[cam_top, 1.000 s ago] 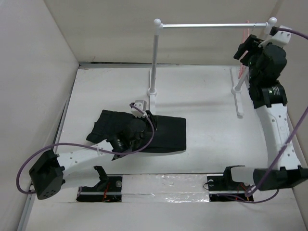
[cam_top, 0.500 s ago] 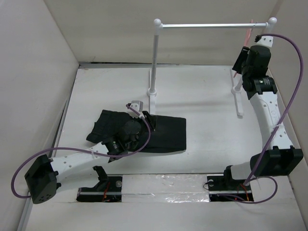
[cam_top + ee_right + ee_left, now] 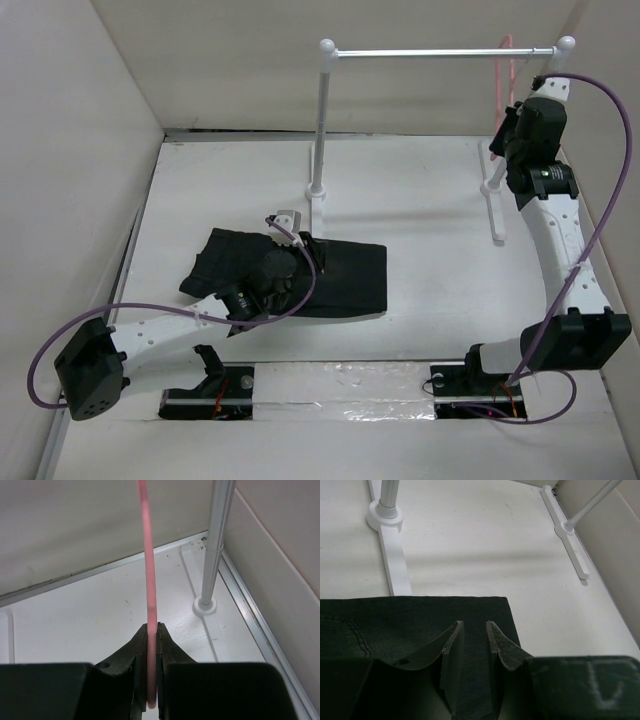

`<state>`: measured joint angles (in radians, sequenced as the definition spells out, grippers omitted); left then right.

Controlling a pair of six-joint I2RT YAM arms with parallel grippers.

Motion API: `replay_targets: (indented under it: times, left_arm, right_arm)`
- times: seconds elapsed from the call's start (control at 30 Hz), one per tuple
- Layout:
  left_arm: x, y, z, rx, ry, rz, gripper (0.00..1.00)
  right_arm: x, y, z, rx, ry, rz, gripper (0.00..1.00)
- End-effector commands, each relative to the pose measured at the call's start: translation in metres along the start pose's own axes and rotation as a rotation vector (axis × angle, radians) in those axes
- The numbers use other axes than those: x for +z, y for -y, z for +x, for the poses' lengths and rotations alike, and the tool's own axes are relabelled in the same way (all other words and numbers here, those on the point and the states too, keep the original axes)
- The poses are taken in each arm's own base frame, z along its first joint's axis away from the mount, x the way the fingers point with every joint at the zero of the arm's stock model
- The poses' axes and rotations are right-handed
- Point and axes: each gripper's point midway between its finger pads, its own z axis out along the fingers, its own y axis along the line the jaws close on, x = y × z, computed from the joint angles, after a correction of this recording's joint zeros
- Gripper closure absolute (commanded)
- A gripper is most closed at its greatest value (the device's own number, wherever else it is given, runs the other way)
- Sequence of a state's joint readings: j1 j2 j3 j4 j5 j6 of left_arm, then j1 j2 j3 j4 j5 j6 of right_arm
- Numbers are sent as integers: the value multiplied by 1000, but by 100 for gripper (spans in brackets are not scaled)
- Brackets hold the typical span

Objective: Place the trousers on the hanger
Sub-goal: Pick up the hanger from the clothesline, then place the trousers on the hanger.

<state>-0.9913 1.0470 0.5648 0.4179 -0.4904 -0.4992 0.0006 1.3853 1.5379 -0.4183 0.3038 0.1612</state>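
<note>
Top external: trousers (image 3: 340,275) lie folded flat on the table (image 3: 420,220), left of centre, near the front edge. Left gripper (image 3: 283,262) sits well above them (arm body hides the fingertips here, so its state can't be told from this view). White rail (image 3: 440,52) stands at the back on two posts. Hanger (image 3: 499,75) hangs at the right end of the rail, thin and pink, seen edge-on. Right gripper (image 3: 510,125) is raised beside the right post, at the hanger's lower part.

Left wrist: left gripper (image 3: 474,625) is right over the dark cloth, jaws a narrow gap apart. Trousers (image 3: 410,620) fill the lower frame, with their far edge straight and flat on the table (image 3: 470,540). Nothing seems pinched between the fingers (image 3: 451,650); the tips don't touch the fabric. Rail feet (image 3: 395,565) lie beyond the cloth edge.

Right wrist: right gripper (image 3: 152,627) is clamped on the hanger (image 3: 148,570), both pads pressed against the pink bar, which runs straight up out of frame. Right post (image 3: 217,545) stands just beside it, its base on the table (image 3: 75,615).
</note>
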Motion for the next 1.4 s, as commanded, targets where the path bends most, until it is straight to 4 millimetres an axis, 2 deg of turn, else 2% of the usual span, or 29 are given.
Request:
replay_targets:
  times: [0.0,0.1,0.2,0.3,0.33,0.4,0.43,0.47,0.5,0.6,0.67,0.7,0.8,0.83,0.87,0.9,0.97,1.0,1.03,1.07,1.1,1.2,1.23,1.3,1.37]
  left_arm:
    - [1,8,-6,-25,25,31,78]
    - [2,8,-5,-22,21,31,78]
    - [3,9,-4,-20,17,28,77]
    - [1,10,-6,-25,24,38,71]
    - [1,10,-6,-25,24,36,71]
    - [1,10,-6,-24,23,41,70]
    - [1,11,-6,-26,24,44,68]
    - [1,10,-6,-26,24,45,68]
    - [1,10,-5,-24,21,43,68]
    - [2,14,-5,-25,15,59,67]
    - [2,17,-4,-28,12,74,66]
    - [2,18,-3,-28,10,78,66]
    - [2,26,-2,-40,0,111,66]
    - [4,29,1,-44,-13,126,66]
    - [4,40,2,-63,-27,175,65]
    - [8,49,3,-76,-41,194,66]
    - [10,67,8,-92,-87,254,66]
    - [13,73,7,-104,-98,270,66]
    - [18,86,6,-116,-111,293,66]
    - [19,99,5,-131,-130,342,65]
    - [18,110,6,-153,-143,370,65]
    - [37,140,4,-192,-150,411,58]
    - [44,143,6,-196,-156,407,58]
    - [57,152,14,-196,-178,405,55]
    - [82,160,31,-187,-219,376,51]
  right_arm:
    - [-27,-6,-58,42,163,-49,100]
    - [-39,-8,-71,42,203,-47,100]
    - [-46,-10,-72,45,213,-55,100]
    - [-51,-9,-62,54,208,-58,100]
    - [-52,-8,-50,52,190,-60,100]
    - [-55,-9,-37,60,171,-69,100]
    - [-63,-6,-36,72,183,-72,100]
    - [-61,-4,-18,65,156,-70,100]
    - [-63,-4,-16,73,166,-80,100]
    - [-70,-5,9,73,123,-119,100]
    - [-83,-14,19,76,118,-160,100]
    - [-81,-14,37,70,93,-155,100]
    - [-94,-22,56,73,74,-200,100]
    - [-94,-26,78,64,33,-214,100]
    - [-96,-33,89,63,17,-244,100]
    - [-100,-42,112,55,-24,-278,100]
    - [-105,-49,136,44,-68,-305,100]
    - [-111,-60,148,45,-88,-343,100]
    - [-116,-63,155,51,-88,-364,100]
    - [-116,-64,181,42,-131,-374,100]
    - [-119,-68,189,50,-141,-389,100]
    - [-132,-79,225,19,-209,-447,100]
    - [-135,-84,224,25,-206,-465,100]
    - [-139,-89,236,29,-219,-480,100]
    - [-144,-94,243,21,-228,-493,100]
